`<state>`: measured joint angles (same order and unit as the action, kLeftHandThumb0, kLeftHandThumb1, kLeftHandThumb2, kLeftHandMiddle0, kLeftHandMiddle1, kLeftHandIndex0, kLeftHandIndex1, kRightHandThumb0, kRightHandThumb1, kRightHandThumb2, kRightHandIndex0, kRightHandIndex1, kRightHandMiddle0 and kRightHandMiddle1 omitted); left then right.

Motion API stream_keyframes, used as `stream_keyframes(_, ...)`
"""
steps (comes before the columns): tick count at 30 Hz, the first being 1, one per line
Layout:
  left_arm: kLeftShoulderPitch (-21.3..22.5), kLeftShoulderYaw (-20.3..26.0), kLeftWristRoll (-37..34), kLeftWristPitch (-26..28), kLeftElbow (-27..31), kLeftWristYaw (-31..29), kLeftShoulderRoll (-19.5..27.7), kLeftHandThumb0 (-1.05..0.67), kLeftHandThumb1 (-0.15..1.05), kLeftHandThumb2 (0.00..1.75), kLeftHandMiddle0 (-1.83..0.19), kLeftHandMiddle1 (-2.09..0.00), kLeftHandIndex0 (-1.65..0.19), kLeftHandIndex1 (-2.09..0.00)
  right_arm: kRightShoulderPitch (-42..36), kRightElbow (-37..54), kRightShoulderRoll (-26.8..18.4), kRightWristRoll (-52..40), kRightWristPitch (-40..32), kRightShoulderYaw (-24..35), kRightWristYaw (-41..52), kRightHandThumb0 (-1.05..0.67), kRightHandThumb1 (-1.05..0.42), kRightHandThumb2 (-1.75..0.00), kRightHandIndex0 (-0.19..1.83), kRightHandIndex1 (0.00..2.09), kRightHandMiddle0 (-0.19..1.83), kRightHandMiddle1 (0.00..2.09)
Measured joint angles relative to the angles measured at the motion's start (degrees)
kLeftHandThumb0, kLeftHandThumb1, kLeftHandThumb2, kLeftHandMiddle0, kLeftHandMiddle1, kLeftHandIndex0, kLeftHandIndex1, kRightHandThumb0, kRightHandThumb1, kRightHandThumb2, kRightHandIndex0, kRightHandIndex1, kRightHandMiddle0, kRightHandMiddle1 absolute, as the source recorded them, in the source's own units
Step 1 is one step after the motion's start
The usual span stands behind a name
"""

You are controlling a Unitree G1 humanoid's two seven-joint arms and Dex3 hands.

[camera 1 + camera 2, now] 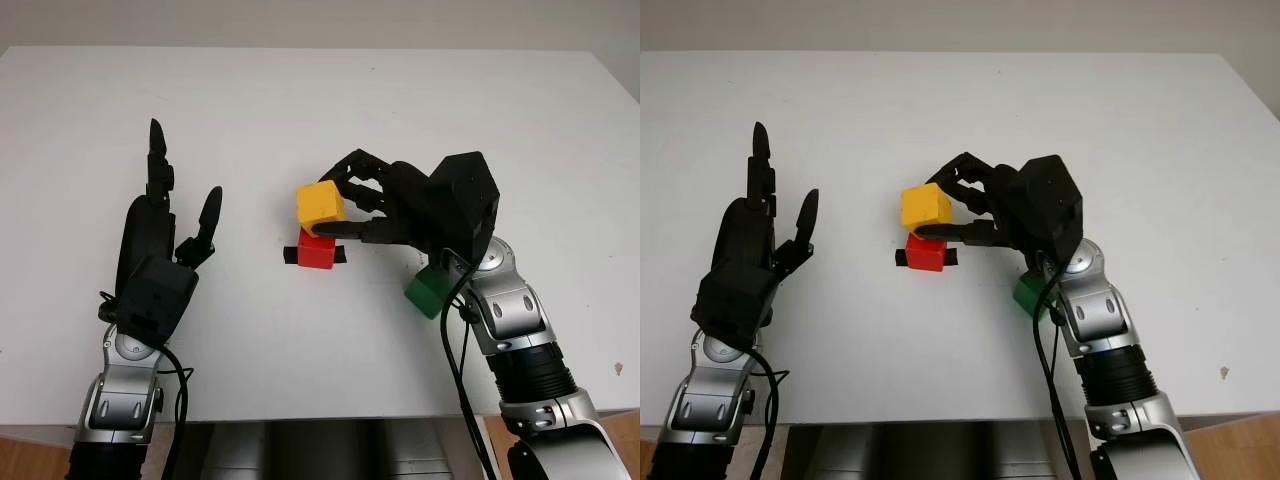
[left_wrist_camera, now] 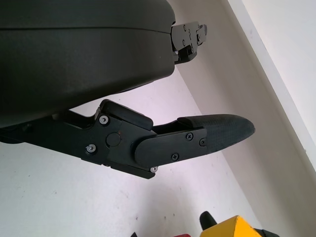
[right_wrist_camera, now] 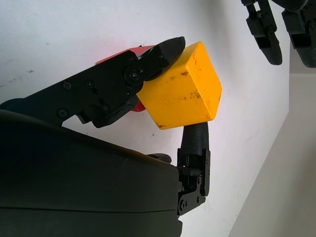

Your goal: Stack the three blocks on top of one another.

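Right hand [image 1: 350, 205] grips yellow block [image 1: 320, 204] just above red block [image 1: 317, 250] on the table [image 1: 300, 100], placing step in hand; next lower squarely and let go, then fetch green block [image 1: 429, 291] beside red; left hand [image 1: 165, 240] open, well apart.

right hand [image 1: 962, 205] gripping yellow block [image 1: 925, 207] (tilted), red block [image 1: 926, 252]

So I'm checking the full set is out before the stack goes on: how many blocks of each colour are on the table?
Yellow block: 1, held in the right hand over the red one
Red block: 1
Green block: 1
Total: 3 blocks
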<state>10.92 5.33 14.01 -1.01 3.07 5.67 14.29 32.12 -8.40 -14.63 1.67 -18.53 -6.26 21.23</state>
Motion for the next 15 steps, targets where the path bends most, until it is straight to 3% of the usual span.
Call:
stream_keyframes(7,0.0,0.0,-0.2,0.3,0.0,-0.1,0.0,-0.77,1.05,0.61,0.19,0.0,0.19,0.0,0.0,-0.2,0.0,1.4,0.7,-0.2,0.2,-0.42,-0.93,-0.05,0.33,0.08,0.31,1.59)
stream_keyframes(15,0.0,-0.1,0.1,0.0,0.0,0.0,0.0,-0.76,1.05,0.6,0.19,0.0,0.19,0.0,0.0,-0.4,-2.5,4.9,8.8,-2.2,1.9,-0.44,-0.94,-0.05,0.34,0.08,0.33,1.54)
